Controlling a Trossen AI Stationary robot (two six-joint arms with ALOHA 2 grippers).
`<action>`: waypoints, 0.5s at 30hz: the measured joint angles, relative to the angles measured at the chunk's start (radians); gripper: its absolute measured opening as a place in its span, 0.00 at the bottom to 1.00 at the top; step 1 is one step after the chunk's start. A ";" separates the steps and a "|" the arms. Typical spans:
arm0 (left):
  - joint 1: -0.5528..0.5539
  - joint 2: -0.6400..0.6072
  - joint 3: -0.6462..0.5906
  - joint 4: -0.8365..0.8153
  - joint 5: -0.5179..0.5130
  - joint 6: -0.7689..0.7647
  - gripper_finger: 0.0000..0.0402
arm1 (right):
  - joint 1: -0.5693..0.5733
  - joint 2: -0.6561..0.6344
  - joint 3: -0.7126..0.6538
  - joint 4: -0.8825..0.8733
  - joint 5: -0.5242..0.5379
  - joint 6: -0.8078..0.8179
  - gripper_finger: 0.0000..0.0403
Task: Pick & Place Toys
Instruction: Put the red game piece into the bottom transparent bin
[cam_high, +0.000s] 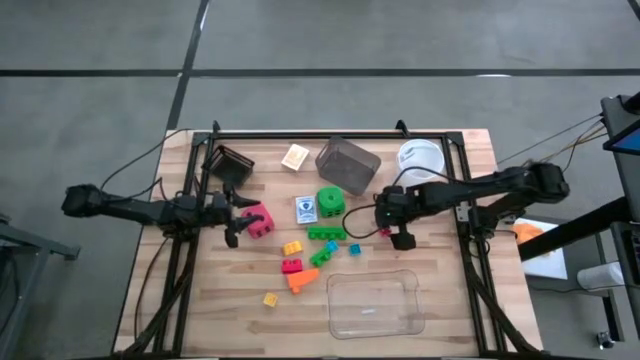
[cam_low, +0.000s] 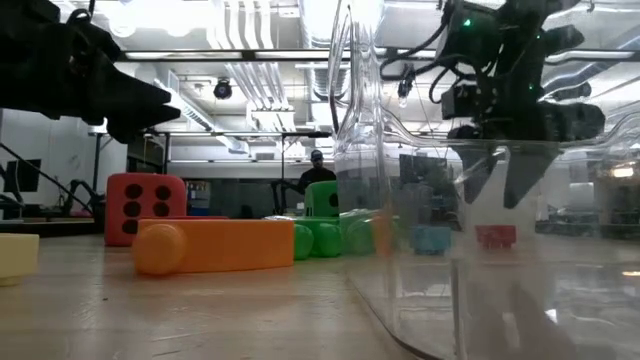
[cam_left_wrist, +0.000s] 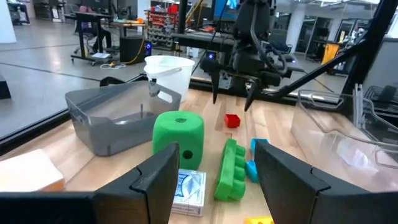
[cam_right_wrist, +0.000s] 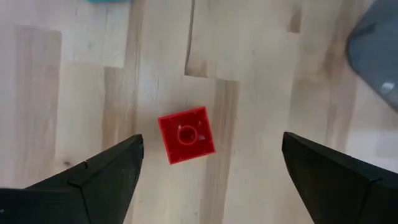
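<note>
The right hand (cam_right_wrist: 211, 171), fingers spread wide, hangs directly over a small red brick (cam_right_wrist: 186, 135) lying square on the bare counter (cam_right_wrist: 74, 93) between them, right of the green die (cam_high: 331, 201). The left hand (cam_high: 238, 222), half-parted and holding nothing, waits well away beside the pink die (cam_high: 258, 221).

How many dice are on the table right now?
2. The pink-red die sits right by the left gripper, at the table's left. The green die stands mid-table, beside the card pack. No others show, though the containers could hide something.
</note>
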 joint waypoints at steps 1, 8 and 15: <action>0.000 0.022 0.000 0.021 -0.005 0.002 0.52 | 0.000 0.009 0.000 0.002 -0.007 -0.001 0.94; 0.000 0.163 0.000 0.174 -0.046 0.013 0.52 | 0.000 0.081 0.000 0.026 -0.030 -0.011 0.94; 0.000 0.218 0.000 0.211 -0.048 0.018 0.52 | 0.000 0.148 0.000 0.061 -0.030 -0.011 0.93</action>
